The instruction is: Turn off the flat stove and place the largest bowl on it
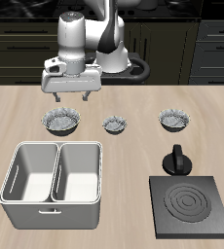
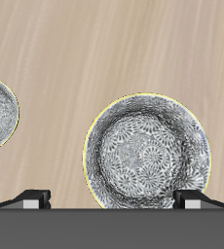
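Grey speckled largest bowl [image 1: 60,121], crinkled rim, patterned pale inside.

Grey speckled largest bowl [image 1: 60,121], yellow-rimmed

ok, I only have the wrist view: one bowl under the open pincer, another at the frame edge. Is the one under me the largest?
Observer: Yes. The exterior view shows three bowls in a row. The largest bowl lies below the pincer and is wider than the middle bowl and the far-end bowl.
Operator: Stove state? It's not in my view.
Observer: The flat stove sits near the table's front edge, and its rings show no red.
Operator: And the knob?
Observer: The black knob stands just behind the stove, in front of the far-end bowl, and nothing is touching it.
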